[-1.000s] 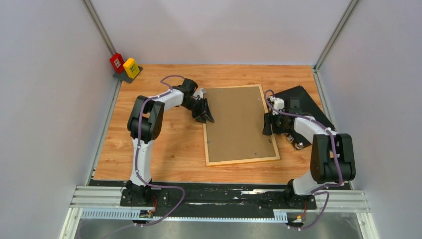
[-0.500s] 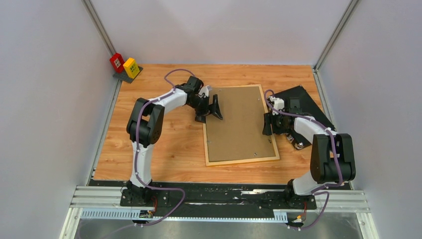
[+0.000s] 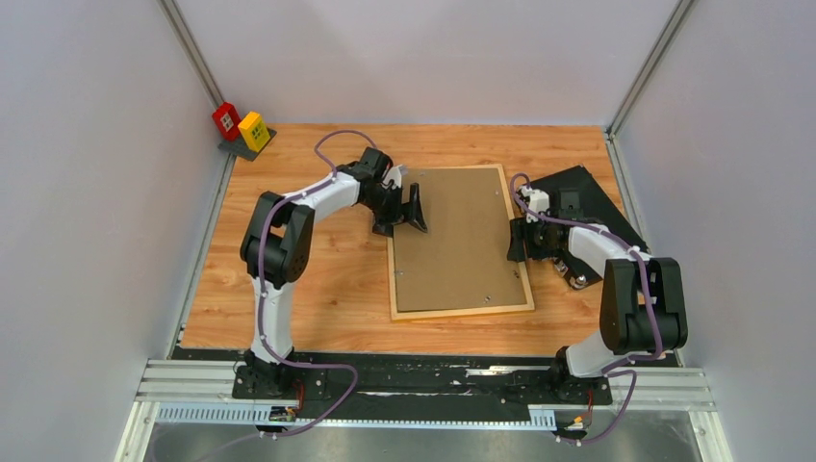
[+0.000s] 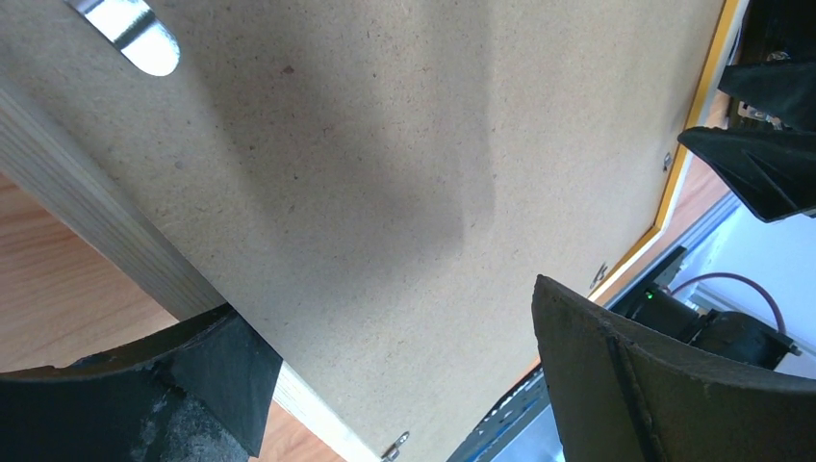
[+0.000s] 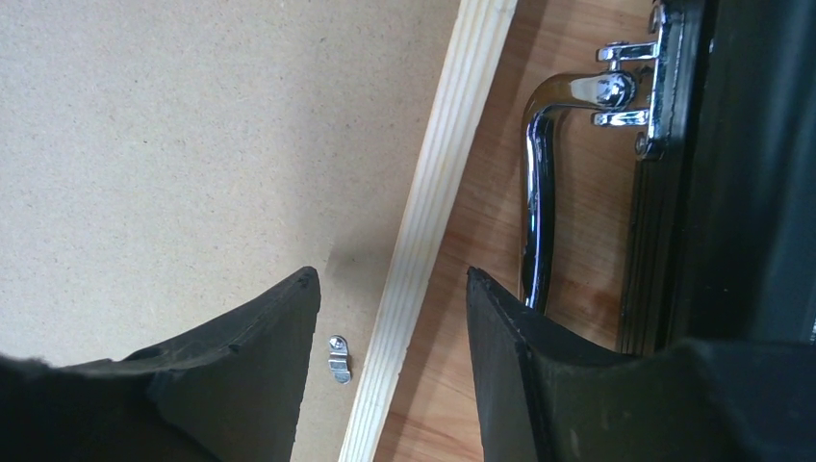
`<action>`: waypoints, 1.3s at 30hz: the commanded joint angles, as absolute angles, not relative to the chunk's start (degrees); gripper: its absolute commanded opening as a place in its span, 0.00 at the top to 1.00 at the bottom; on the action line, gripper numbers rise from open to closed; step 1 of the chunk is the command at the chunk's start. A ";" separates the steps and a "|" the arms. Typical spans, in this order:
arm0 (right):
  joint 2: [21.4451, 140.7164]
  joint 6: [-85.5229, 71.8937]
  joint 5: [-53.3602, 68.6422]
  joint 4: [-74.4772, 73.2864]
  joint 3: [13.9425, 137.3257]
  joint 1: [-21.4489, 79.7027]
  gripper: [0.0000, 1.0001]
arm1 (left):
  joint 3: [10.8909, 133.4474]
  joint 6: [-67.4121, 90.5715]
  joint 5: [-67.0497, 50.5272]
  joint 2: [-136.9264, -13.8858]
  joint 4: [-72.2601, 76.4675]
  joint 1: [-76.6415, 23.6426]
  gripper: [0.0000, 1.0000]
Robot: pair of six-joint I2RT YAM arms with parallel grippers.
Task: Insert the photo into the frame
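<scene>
No writing, number or brand can be read from where I stand. The small red block [image 3: 226, 118] and the small yellow block [image 3: 254, 130], in the far left corner of the wooden table [image 3: 318, 289], each show a dark mark, too small to read.
</scene>
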State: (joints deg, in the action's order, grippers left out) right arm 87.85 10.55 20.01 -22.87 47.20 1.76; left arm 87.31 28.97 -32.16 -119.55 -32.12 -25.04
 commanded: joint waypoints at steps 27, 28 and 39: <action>88.11 10.28 21.00 -21.06 49.04 2.02 0.44 | 83.37 26.15 -26.71 -108.87 -31.46 -24.70 0.00; 87.99 10.28 21.07 -21.01 49.04 2.02 0.44 | 83.22 26.00 -26.41 -108.62 -31.42 -24.70 0.00; 86.67 10.11 22.15 -21.03 48.95 2.02 0.44 | 83.64 23.57 -22.92 -106.84 -31.39 -24.69 0.00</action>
State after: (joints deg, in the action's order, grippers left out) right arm 88.09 10.52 20.25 -22.87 47.20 1.76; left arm 82.94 26.15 -25.26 -109.93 -32.21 -24.93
